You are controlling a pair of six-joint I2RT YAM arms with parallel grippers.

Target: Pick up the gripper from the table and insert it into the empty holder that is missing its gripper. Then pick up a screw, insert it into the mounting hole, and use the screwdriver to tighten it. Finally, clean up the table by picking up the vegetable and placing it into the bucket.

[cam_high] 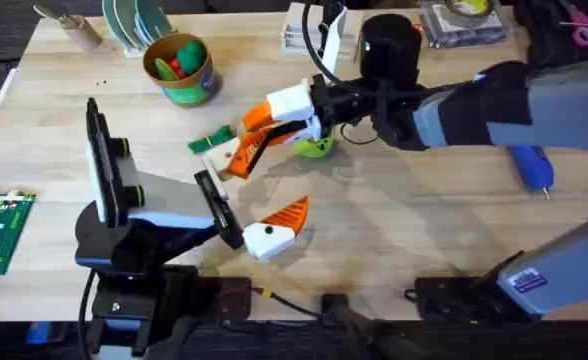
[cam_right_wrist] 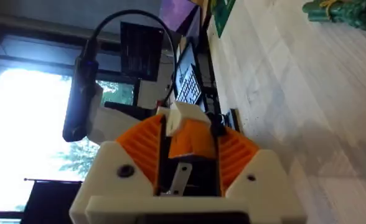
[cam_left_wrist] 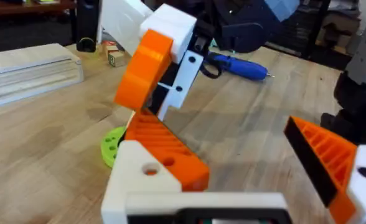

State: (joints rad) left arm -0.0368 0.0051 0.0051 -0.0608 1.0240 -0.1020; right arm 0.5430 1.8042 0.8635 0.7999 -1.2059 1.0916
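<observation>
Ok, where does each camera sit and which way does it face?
Overhead: above the arms' bases, looking down and forward at the table; both arms show, left gripper open.
Left wrist: on the left arm, looking low across the table at the right gripper and screwdriver; own fingers apart.
Right wrist: on the right arm, tilted along the table towards the vegetable; own fingers shut on an orange-and-cream part.
Shared: overhead and left wrist both show the screwdriver.

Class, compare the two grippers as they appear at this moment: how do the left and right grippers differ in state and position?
The right gripper is shut on a small orange and white part; the left gripper is open and holds nothing. The right gripper is lifted above the table beside the dark green vegetable; the left gripper sits nearer the arms' bases. Both have white fingers with orange ribbed pads.
</observation>
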